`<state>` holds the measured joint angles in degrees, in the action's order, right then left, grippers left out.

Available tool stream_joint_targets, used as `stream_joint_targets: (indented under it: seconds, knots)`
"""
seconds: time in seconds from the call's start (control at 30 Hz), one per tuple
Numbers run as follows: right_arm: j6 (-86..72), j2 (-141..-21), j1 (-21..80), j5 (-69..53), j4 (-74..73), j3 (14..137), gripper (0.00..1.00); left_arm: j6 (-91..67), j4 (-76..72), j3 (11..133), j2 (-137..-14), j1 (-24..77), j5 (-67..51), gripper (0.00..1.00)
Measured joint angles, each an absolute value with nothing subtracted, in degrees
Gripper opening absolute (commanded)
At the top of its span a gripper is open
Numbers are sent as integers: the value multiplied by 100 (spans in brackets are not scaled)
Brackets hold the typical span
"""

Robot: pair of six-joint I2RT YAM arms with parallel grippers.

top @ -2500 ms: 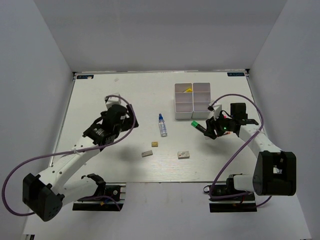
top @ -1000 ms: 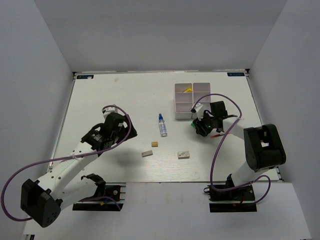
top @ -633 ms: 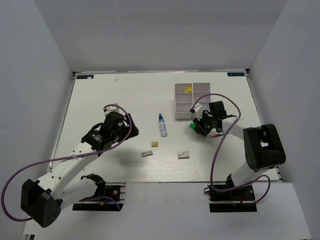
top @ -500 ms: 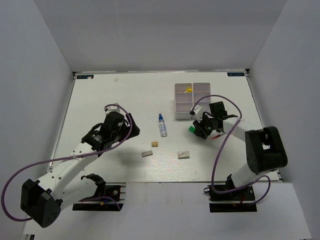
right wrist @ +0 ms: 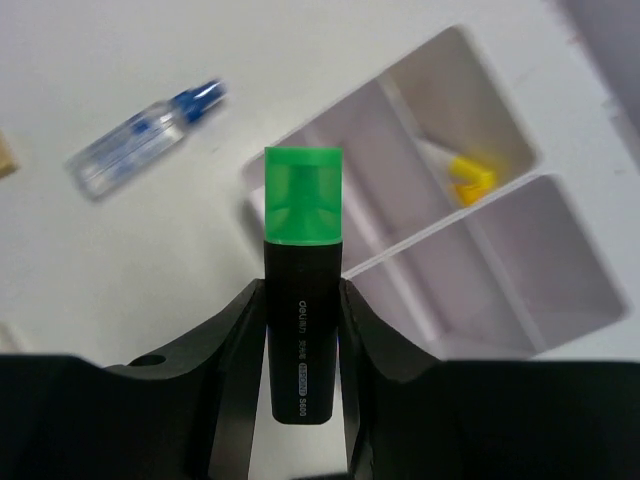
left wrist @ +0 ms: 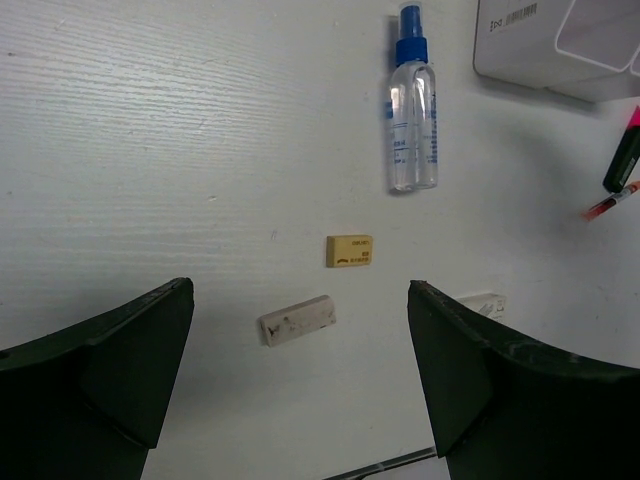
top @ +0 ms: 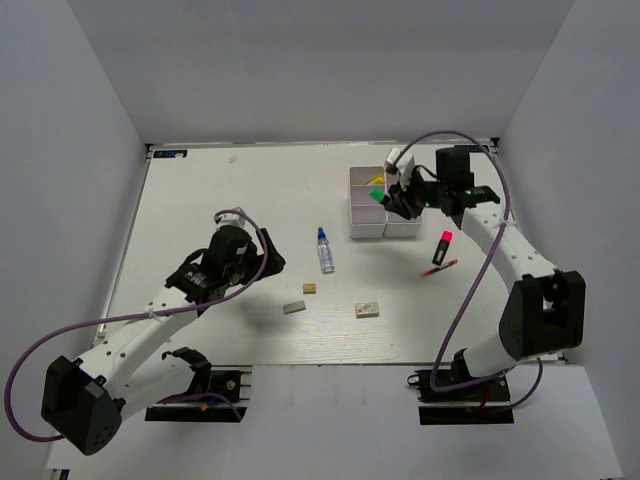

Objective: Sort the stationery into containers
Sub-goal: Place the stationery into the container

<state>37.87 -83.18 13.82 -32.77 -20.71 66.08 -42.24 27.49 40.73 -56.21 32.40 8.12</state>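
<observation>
Highlighter (right wrist: 302,200), just lifted off the worktop (top: 250,190), hangs clenched in the right hand (right wrist: 302,295) over the tray (top: 366,228), seemingly ready to drop; left hand (left wrist: 300,290) released.

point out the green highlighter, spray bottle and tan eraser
green-capped black highlighter (right wrist: 302,290), right wrist view, black barrel
blue-capped clear plastic bottle (left wrist: 412,112), left wrist view, clear body
small tan rectangular eraser (left wrist: 349,250), left wrist view, top face
</observation>
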Motion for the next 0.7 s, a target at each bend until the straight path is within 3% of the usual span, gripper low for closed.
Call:
stream_joint_targets:
  seconds: [0.33,0.7]
  knots:
    - [4049,-9815,851,-3291,-1822,8405,0,-4195,2604,3822,-5540,3240,657,97]
    - [4904,-10779,578,-4163,-2012,9275,0,-4195,2523,3791,-5527,3240,639,97]
